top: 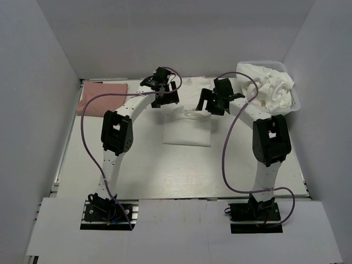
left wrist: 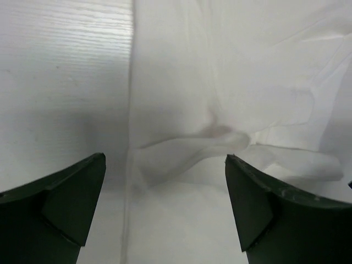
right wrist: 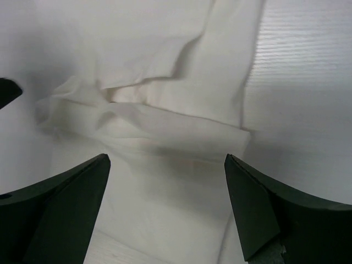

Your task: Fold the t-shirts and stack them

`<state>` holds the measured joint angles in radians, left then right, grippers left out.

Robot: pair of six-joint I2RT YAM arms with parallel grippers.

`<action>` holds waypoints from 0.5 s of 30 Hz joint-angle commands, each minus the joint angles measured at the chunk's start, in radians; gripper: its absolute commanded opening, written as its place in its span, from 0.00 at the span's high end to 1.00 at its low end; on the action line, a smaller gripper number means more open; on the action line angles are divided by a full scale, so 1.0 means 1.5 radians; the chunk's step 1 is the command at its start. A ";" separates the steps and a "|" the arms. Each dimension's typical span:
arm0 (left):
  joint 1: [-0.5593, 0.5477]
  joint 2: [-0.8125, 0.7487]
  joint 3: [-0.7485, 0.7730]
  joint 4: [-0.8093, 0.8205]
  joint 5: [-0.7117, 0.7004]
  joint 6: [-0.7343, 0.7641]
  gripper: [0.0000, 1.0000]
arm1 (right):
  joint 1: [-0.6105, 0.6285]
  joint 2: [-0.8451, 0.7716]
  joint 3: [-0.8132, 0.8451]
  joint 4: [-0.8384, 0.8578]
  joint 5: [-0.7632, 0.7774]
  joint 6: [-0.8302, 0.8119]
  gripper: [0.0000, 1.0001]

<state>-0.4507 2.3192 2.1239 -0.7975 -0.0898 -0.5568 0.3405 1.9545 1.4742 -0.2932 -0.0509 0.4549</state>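
We see the left end effector (left wrist: 164,158) and right end effector (right wrist: 166,158), both open and empty, equally near above the far end of the folded white t-shirt (top: 188,132).

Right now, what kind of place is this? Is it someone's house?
Probably a robot testing booth, not a house. Plain white walls box in a white table, the left arm and right arm are bolted at its near edge, and a basket holds crumpled white shirts.

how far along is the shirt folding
Done: a pink shirt lies folded at the far left. In hand: a white shirt sits partly folded mid-table, left end effector and right end effector open above it. Left: crumpled white shirts in the basket; no stack yet.
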 commanded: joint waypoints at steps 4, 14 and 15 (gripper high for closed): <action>0.009 -0.240 -0.275 0.045 0.006 0.003 0.01 | 0.033 -0.104 -0.093 0.111 -0.174 -0.050 0.10; 0.009 -0.552 -0.609 -0.028 -0.046 -0.098 0.01 | 0.112 0.002 -0.037 0.096 -0.148 -0.083 0.10; 0.009 -0.581 -0.630 -0.036 -0.054 -0.098 0.01 | 0.113 0.022 0.011 0.086 -0.143 -0.092 0.10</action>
<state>-0.4358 1.5417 1.2533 -0.7921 -0.1196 -0.6598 0.5148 1.9236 1.3739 -0.1692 -0.2817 0.3622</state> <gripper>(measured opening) 0.990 0.904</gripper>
